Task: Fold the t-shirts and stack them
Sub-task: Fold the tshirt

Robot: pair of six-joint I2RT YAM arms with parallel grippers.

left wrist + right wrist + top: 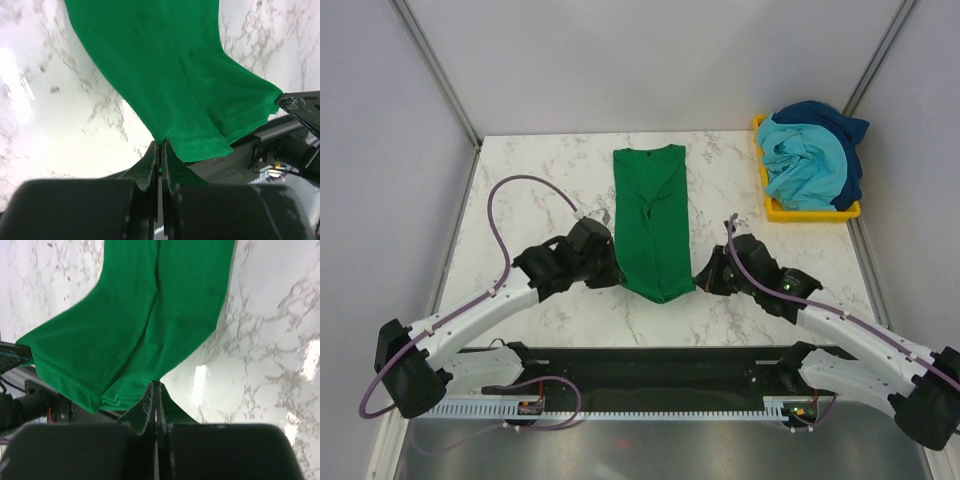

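On white marble worktop (540, 180), bright green cloth t-shirt (653, 225), folded lengthwise, is being gripped at near corners by left pincer (161, 147) and right pincer (156, 387), both clamped shut. Best: corners being carried level toward far end.

Bright; glare on table (12, 75), foreground perhaps blurred.

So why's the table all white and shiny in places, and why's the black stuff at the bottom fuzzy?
Left wrist view: glare bleaches the table on the left; the left fingers sit too close to the lens, so they blur, while the shirt looks sharp. Right wrist view: bright streaks at right, right fingers fuzzy too. Top view: even light, all sharp.
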